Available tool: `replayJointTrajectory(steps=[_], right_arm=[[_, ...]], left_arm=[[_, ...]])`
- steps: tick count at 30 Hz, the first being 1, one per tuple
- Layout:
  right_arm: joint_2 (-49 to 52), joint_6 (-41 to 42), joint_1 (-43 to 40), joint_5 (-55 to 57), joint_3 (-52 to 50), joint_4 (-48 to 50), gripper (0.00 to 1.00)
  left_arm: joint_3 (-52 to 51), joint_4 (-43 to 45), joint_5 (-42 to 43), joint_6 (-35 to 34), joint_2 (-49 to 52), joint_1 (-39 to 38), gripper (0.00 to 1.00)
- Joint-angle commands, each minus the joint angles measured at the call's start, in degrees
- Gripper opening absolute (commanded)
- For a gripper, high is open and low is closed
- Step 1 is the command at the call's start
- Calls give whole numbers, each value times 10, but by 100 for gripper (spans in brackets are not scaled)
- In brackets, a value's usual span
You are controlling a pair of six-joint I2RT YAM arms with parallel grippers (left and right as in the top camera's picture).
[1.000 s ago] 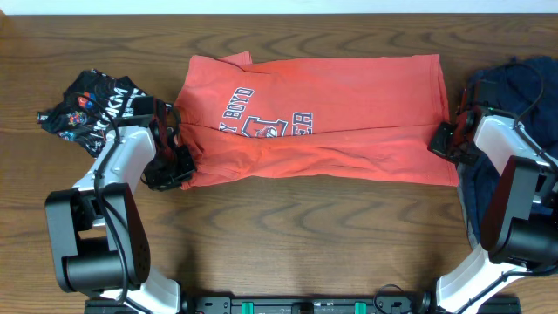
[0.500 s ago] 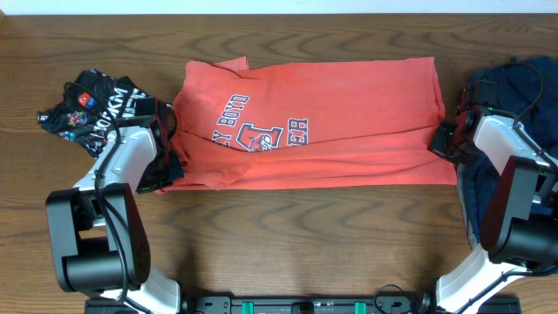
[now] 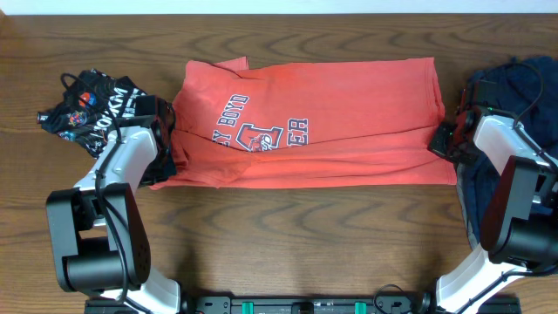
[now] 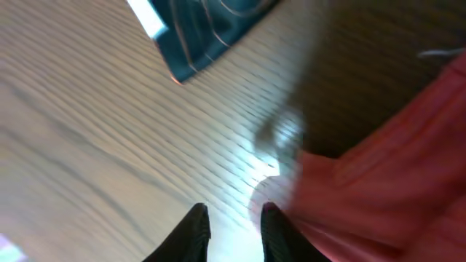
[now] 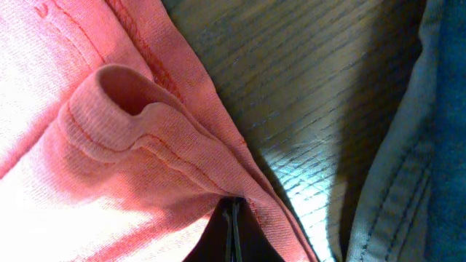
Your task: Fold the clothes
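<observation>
The coral-red T-shirt (image 3: 331, 131) lies folded across the middle of the table, its navy-and-white lettering facing up at the left. My left gripper (image 3: 168, 157) sits at the shirt's left front corner. In the left wrist view it (image 4: 233, 218) stands slightly open with bare wood between the fingertips, and the red cloth (image 4: 386, 189) lies just to their right. My right gripper (image 3: 443, 139) is at the shirt's right edge. Close up it (image 5: 233, 207) is shut, pinching the red hem (image 5: 145, 138). A black printed shirt (image 3: 87, 109) and navy clothes (image 3: 514, 87) lie to the sides.
The black printed shirt lies crumpled at the far left, close behind the left arm, and its edge (image 4: 204, 29) shows in the left wrist view. Navy cloth (image 5: 437, 145) is piled at the right under the right arm. Bare wooden table (image 3: 288, 235) runs along the front.
The left gripper pulled the shirt's left front corner out to the left, flattening the fold, then opened and let the cloth go. The right gripper stayed shut in place.
</observation>
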Motion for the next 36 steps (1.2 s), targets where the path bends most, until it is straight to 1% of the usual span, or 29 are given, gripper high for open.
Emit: replayJointTrajectory(steps=[1,2,6,9,13,18,19,21,27,36], right_arm=[[7,-7,-5,26,-13,-2,1],[7,-7,-5,26,-13,-3,1],[7,-7,-5,26,-13,-3,1],[7,-7,-5,26,-13,-7,1],[7,-7,-5,26,-13,-7,1],[7,-7,-5,25,-13,-9,1],[7,-7,-5,25,-13,-9,1],[7,-7,-5,25,-13,-9,1],[7,-7,-5,23,-13,-17,1],[7,-7,-5,23,-13,-25,1]], left_arm=[[0,2,-56,-1,-1,7,31],[0,2,-56,-1,-1,7,36],[0,-2,-56,-1,-1,7,40],[3,-14,-49,-9,-7,6,40],[9,-15,45,-10,-43,6,40],[9,35,230,-5,-104,6,40],[9,54,281,-5,-113,6,40],[8,84,339,0,-114,2,40],[-2,108,345,10,-80,-6,39],[-13,78,345,10,-4,-6,39]])
